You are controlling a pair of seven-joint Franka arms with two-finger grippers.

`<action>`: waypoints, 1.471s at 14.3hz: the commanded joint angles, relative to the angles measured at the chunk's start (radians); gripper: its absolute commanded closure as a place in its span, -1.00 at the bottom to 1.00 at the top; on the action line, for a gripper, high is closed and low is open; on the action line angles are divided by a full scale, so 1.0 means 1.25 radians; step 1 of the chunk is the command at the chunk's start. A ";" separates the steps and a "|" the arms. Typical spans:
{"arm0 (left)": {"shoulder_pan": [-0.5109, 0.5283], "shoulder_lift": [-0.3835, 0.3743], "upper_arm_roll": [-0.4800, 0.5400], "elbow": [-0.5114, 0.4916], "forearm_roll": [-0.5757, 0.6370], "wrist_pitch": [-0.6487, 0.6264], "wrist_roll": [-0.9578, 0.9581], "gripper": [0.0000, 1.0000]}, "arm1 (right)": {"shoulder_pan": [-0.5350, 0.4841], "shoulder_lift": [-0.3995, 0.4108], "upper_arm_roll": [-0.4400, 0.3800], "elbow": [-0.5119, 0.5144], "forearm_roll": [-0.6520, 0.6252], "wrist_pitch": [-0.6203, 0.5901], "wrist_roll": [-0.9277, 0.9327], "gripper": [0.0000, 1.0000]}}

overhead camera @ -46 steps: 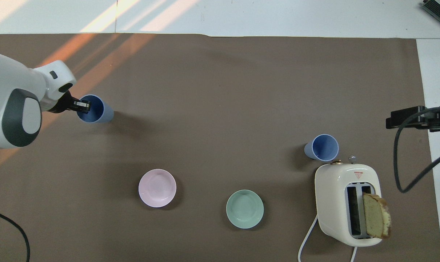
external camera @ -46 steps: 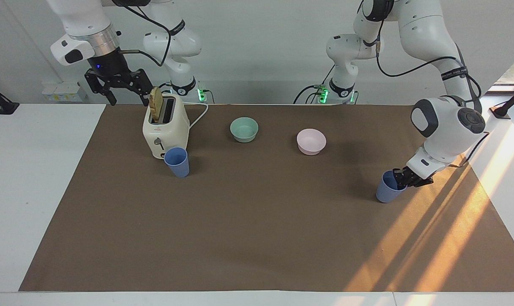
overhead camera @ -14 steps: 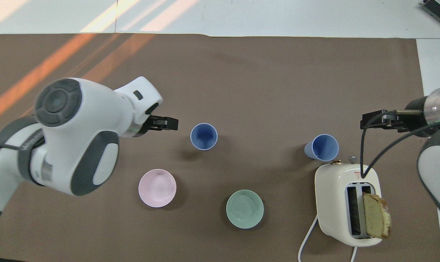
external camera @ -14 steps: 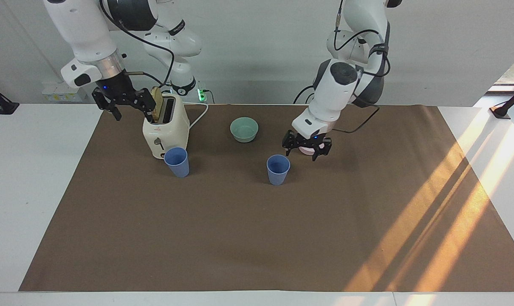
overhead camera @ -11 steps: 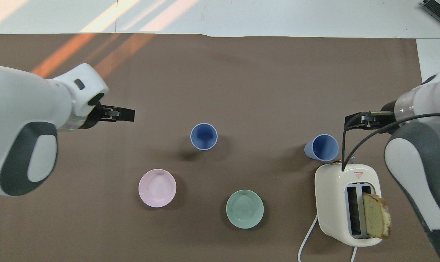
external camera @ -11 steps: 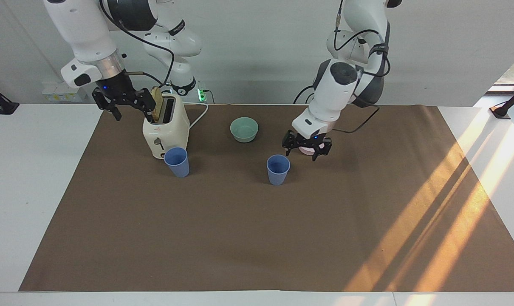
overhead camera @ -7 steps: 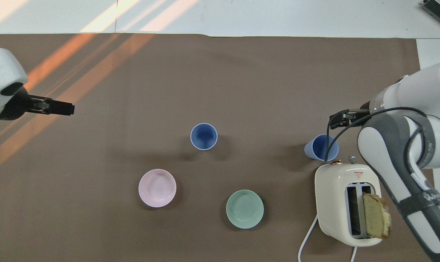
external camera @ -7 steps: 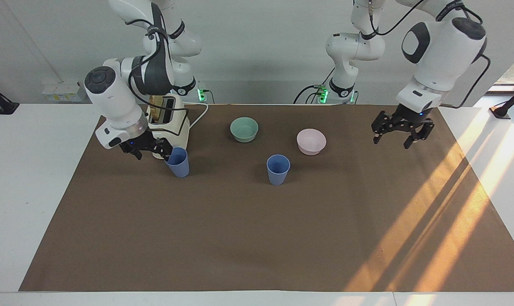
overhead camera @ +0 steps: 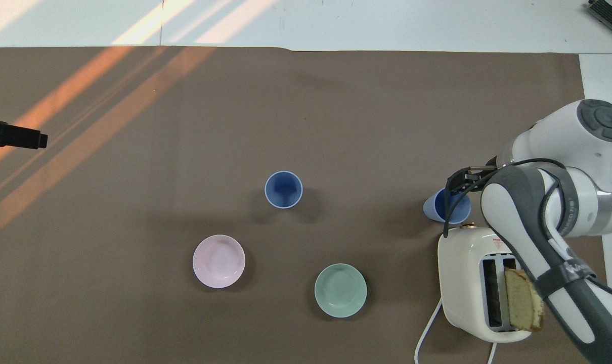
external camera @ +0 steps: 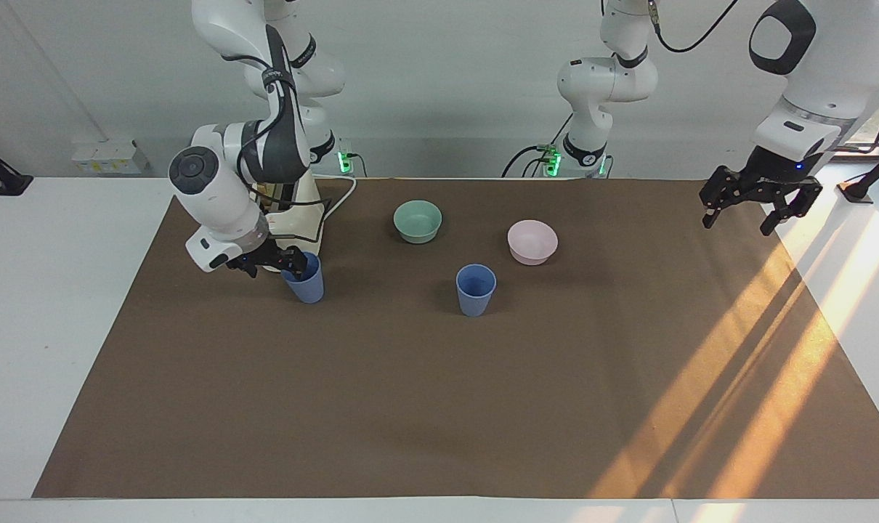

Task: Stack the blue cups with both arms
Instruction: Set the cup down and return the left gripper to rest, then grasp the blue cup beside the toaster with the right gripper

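Two blue cups stand upright on the brown mat. One blue cup [external camera: 476,289] [overhead camera: 283,189] stands mid-table, a little farther from the robots than the two bowls. The other blue cup [external camera: 304,277] [overhead camera: 445,207] stands against the toaster's front, toward the right arm's end. My right gripper [external camera: 274,263] [overhead camera: 459,184] is low and open at this cup's rim, with one finger at the mouth and the other outside, toward the table's end. My left gripper [external camera: 748,209] [overhead camera: 13,137] hangs open and empty above the mat's edge at the left arm's end.
A cream toaster [external camera: 307,212] [overhead camera: 480,283] holding a bread slice [overhead camera: 523,299] stands close to the right arm's cup, partly covered by the arm. A mint-green bowl [external camera: 418,221] [overhead camera: 340,290] and a pale pink bowl [external camera: 532,242] [overhead camera: 218,261] sit nearer the robots.
The left gripper has pulled away from the middle cup, up and out to its own end. The right gripper has come down from beside the toaster to the other cup's rim.
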 commanded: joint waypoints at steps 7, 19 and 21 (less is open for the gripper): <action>0.019 0.007 -0.010 0.005 0.016 -0.052 -0.004 -1.00 | 0.000 -0.038 0.004 -0.052 0.006 0.010 -0.047 -1.00; 0.018 0.001 -0.011 0.005 0.019 -0.073 -0.047 -1.00 | 0.006 -0.005 0.008 -0.034 0.005 0.025 -0.138 1.00; 0.019 0.000 -0.011 0.005 0.019 -0.073 -0.048 -1.00 | 0.006 0.012 0.008 0.031 0.005 -0.033 -0.139 1.00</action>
